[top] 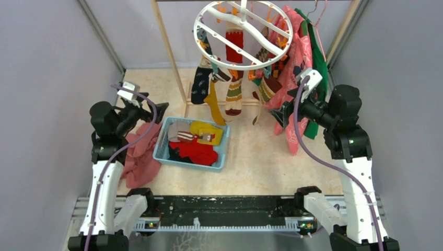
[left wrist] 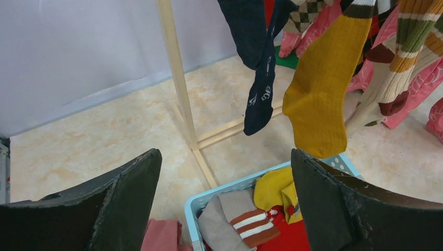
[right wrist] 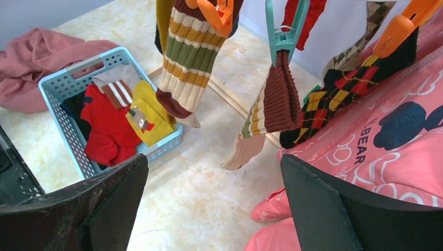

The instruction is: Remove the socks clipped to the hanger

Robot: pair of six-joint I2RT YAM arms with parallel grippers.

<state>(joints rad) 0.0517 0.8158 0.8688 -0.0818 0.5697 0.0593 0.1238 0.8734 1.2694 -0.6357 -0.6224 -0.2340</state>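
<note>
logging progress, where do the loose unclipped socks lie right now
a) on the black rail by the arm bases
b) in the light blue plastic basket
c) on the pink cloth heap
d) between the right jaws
b: the loose red, yellow and striped socks lie inside the light blue perforated plastic basket, below the white round plastic ring hanger.

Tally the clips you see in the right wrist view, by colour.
Orange clips: 2
Teal clips: 1
Total: 3
</note>
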